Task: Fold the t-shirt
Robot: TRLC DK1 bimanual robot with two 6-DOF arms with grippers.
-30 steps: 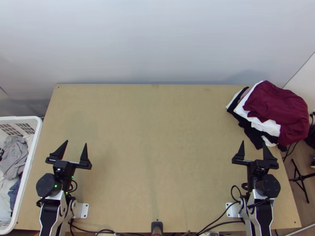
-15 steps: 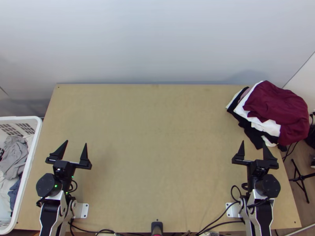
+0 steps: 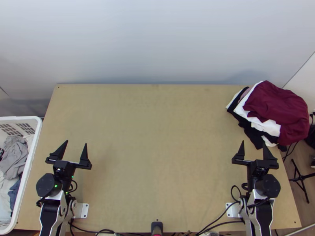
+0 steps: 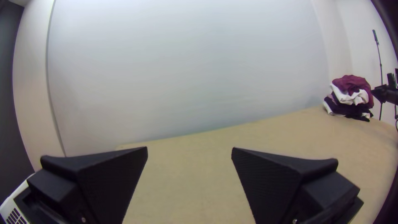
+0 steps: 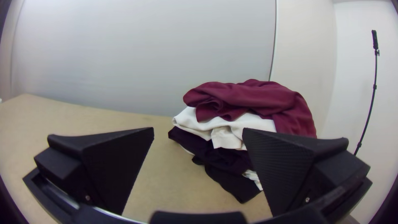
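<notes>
In the top view my left gripper (image 3: 76, 144) is open over the table's left side, with nothing between its fingers. My right gripper (image 3: 252, 144) stands open near the right edge, just short of a stack of cloth. On that stack lies a bunched dark red cloth (image 3: 275, 106), above white cloth (image 3: 269, 126) and black cloth (image 3: 252, 133). The left wrist view has my left gripper (image 4: 189, 150) spread wide, the stack far off. In the right wrist view, my right gripper (image 5: 199, 130) is also wide apart, the dark red cloth (image 5: 253, 99) beyond it.
A white basket (image 3: 33, 151) holding grey, white and blue cloth (image 3: 15, 155) stands along the left edge of the wooden table (image 3: 153, 137). A pale wall (image 3: 157, 43) rises behind the far edge. Black cables (image 3: 214, 225) run along the near edge, around a small dark device (image 3: 156, 227).
</notes>
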